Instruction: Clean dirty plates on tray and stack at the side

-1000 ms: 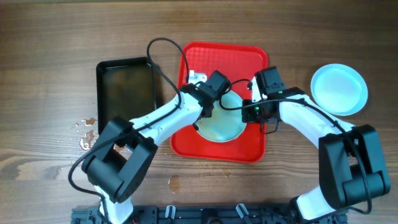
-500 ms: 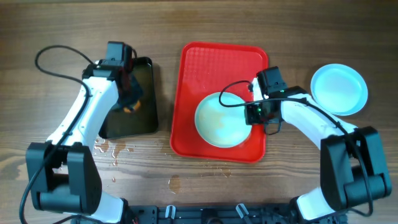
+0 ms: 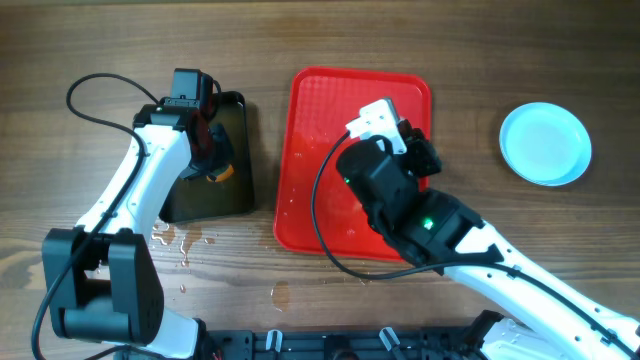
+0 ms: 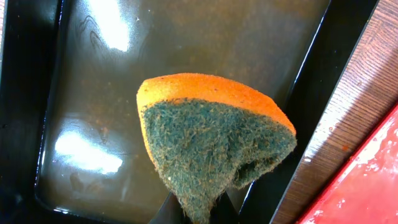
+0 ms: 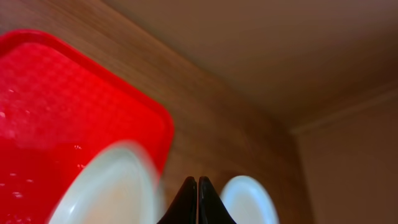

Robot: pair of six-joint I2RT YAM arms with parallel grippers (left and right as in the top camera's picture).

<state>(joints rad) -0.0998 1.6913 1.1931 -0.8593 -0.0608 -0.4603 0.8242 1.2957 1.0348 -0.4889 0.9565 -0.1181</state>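
Large red rectangular plastic tray (image 3: 320,110) at centre of brown wooden table (image 3: 80,50).

Left gripper (image 3: 210,158): left of red tray, above smaller black rectangular tray (image 3: 232,195). Fingers closed on orange sponge with dark green scouring face (image 4: 211,143); sponge clear of wet black surface.

Right gripper (image 5: 198,186): raised above red tray's right half. Fingers pressed together, nothing seen between them.

Round pale plate (image 5: 106,186): blurred, over red tray's right part, hidden beneath arm in overhead view.

Second pale-blue round plate (image 3: 545,143): on table, well right of red tray.
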